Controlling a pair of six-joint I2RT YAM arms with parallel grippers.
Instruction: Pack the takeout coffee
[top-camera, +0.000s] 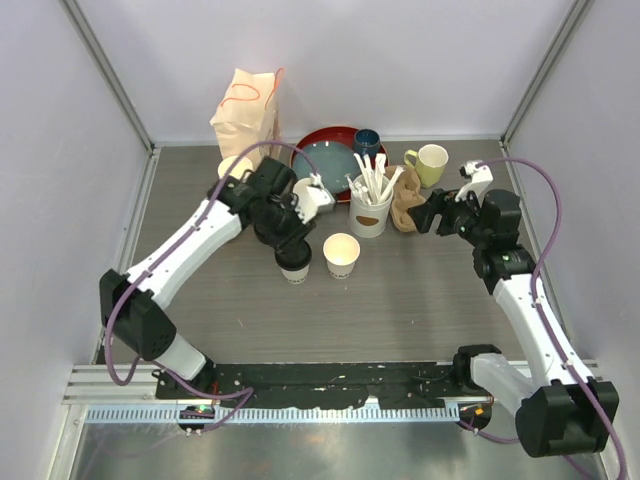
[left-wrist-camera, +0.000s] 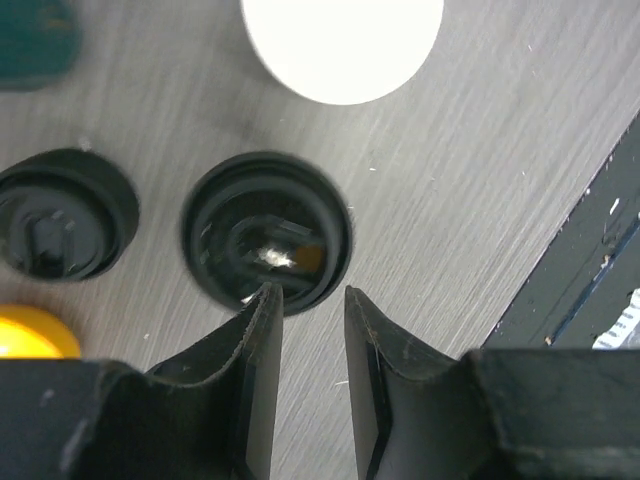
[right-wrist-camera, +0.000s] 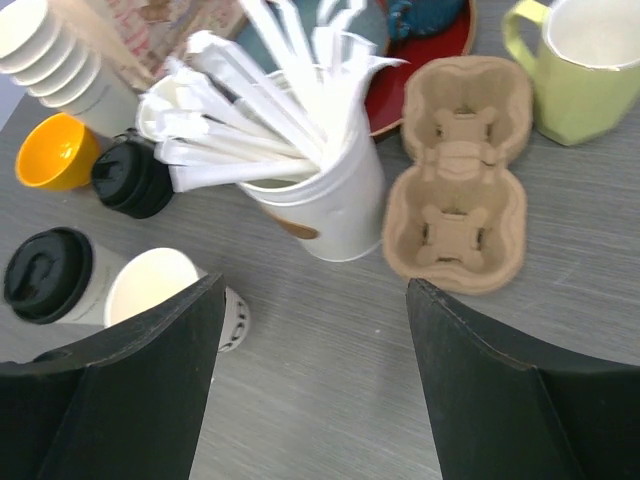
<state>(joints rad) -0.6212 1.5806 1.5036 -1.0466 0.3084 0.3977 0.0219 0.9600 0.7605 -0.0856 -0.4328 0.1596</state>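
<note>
**Top view.** Reference: the straw holder (top-camera: 370, 212), standing mid-table. The lidded cup (top-camera: 294, 262) stands to its left and nearer the arms. The open cup (top-camera: 341, 255) stands just in front of the holder. The left gripper (top-camera: 290, 248) hangs directly over the lidded cup. The right gripper (top-camera: 432, 215) sits right of the holder, by the cardboard carrier (top-camera: 405, 205).

**Left wrist.** The jaws are parted with only bare table between them, so nothing is held. The tips sit at the lid's near rim, a pose that suits pressing or checking a lid. The spare lids (left-wrist-camera: 62, 215) lie beside the cup, probably stock for the open cup.

**Right wrist.** The jaws are spread wide and empty, pointing nearly level toward the holder from its right. The carrier lies just right of the holder with both wells vacant — neither cup is packed yet. The wide spread would suit straddling a cup or the carrier.
</note>
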